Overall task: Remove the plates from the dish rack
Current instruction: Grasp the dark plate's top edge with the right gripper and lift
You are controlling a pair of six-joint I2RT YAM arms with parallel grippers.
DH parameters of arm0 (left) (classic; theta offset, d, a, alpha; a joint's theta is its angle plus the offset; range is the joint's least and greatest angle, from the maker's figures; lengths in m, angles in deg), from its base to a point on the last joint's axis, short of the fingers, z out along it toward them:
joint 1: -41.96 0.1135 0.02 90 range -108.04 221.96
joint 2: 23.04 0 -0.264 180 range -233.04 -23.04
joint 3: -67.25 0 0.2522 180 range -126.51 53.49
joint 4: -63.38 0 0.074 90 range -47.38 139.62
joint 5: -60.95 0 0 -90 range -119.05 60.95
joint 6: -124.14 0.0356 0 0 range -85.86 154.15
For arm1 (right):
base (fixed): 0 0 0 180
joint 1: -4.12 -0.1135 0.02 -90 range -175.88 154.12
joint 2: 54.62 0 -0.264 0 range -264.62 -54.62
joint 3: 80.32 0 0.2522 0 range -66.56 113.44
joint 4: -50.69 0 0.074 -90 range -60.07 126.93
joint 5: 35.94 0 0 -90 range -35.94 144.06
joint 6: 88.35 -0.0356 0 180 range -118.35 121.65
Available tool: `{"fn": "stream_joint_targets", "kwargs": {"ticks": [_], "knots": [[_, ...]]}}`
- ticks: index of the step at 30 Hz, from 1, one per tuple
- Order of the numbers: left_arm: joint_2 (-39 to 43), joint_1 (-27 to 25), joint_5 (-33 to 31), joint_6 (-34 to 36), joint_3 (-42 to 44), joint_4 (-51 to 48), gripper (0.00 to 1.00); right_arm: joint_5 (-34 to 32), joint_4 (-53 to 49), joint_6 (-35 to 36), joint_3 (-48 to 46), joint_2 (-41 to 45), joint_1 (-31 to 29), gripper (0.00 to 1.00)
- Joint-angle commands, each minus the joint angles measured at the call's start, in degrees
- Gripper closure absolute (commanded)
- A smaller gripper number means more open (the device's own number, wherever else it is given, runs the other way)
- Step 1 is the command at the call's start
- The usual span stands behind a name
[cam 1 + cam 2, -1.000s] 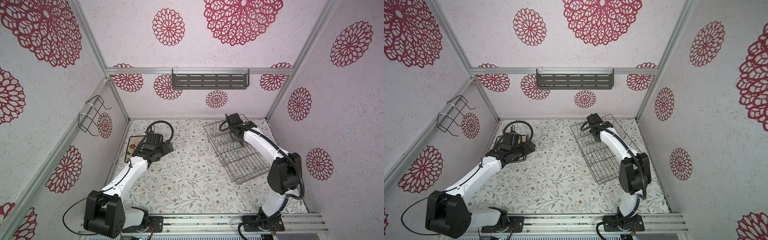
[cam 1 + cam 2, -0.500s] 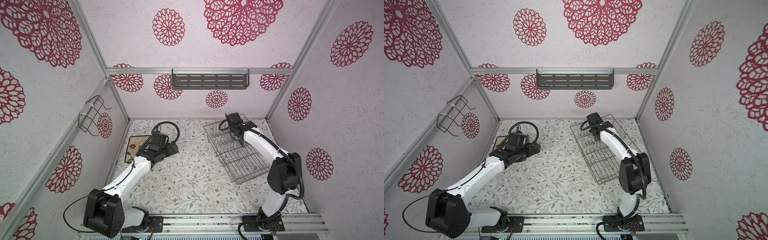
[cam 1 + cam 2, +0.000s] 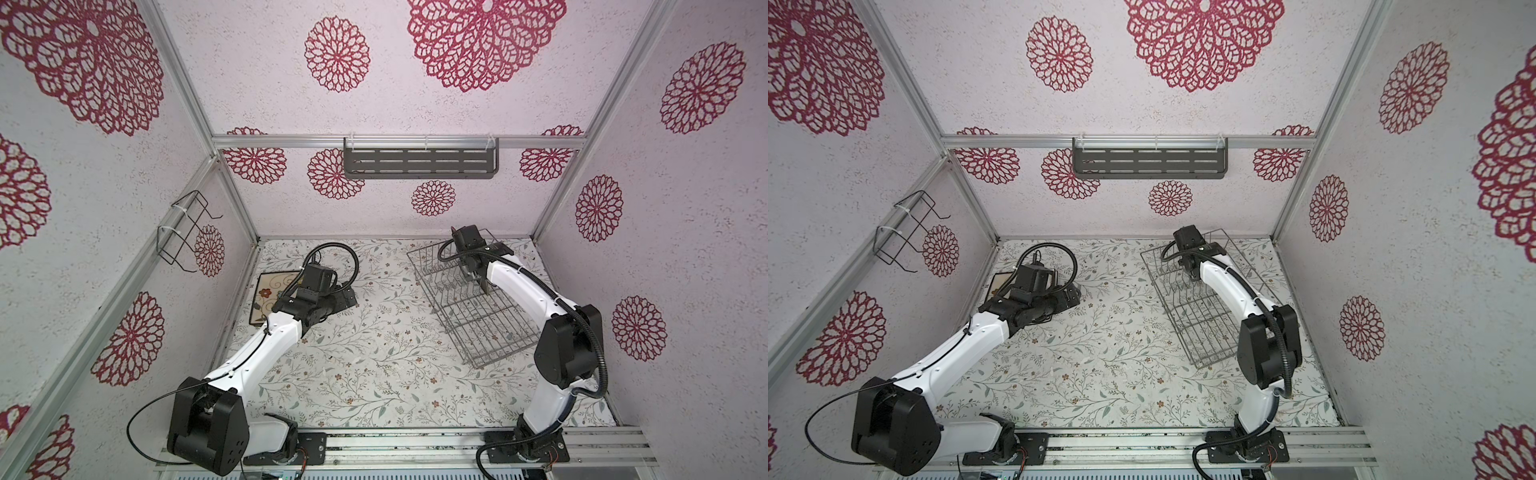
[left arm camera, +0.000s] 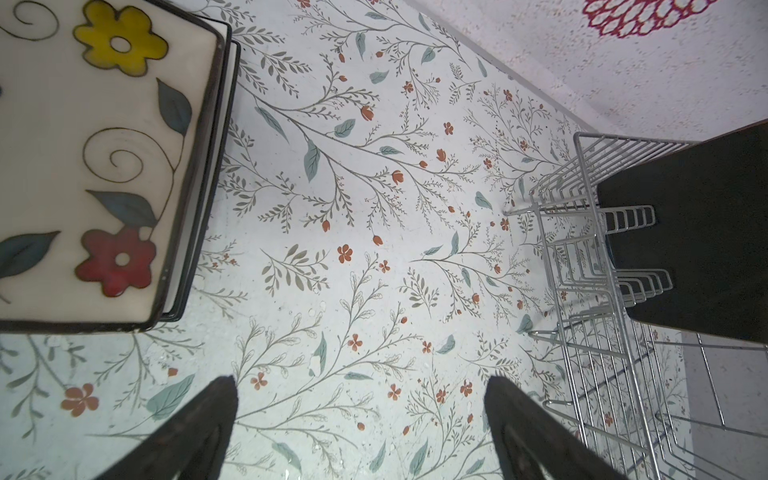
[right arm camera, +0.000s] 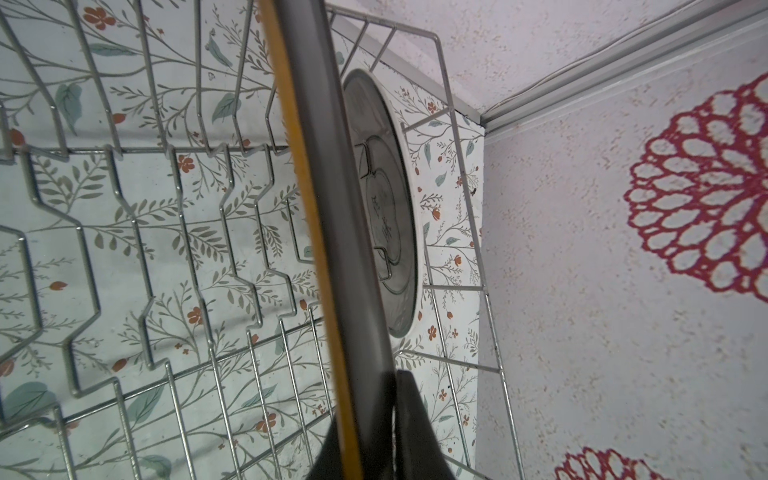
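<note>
The silver wire dish rack [image 3: 478, 324] [image 3: 1200, 328] lies at the back right of the floral table. A black square plate [image 4: 685, 228] stands on edge between its tines, and my right gripper [image 5: 386, 374] [image 3: 478, 276] is shut on the plate's upper edge [image 5: 332, 187]. Behind it a round white plate [image 5: 386, 216] leans against the rack's end wall. My left gripper [image 4: 359, 382] [image 3: 345, 297] hangs open and empty over bare table. Beside it at the far left, a cream plate with floral swirls [image 4: 83, 166] [image 3: 270, 291] tops a small stack of plates.
A black wire holder [image 3: 183, 232] hangs on the left wall and a dark grey slotted shelf [image 3: 419, 162] on the back wall. The right wall [image 5: 623, 291] runs close along the rack. Bare floral table [image 3: 374, 353] lies between the two arms.
My right gripper has closed on the black plate in the rack. The left arm has moved right, away from the plate stack, with its gripper still open.
</note>
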Motion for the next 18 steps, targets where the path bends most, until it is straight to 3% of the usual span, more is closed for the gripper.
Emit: {"fn": "stream_joint_targets", "kwargs": {"ticks": [1, 11, 18], "knots": [[-0.17, -0.35, -0.03, -0.49, -2.21, -0.37, 0.03, -3.31, 0.26, -0.36, 1.43, 0.03, 0.32, 1.0], [0.62, -0.4, 0.82, -1.13, -3.47, -0.69, 0.03, -1.83, 2.44, -0.34, 1.23, 2.92, 0.29, 1.0], [0.61, -0.48, 0.59, -2.01, -3.26, -1.58, 0.02, -5.82, 4.79, 0.52, 1.36, 4.95, 0.09, 1.0]]}}
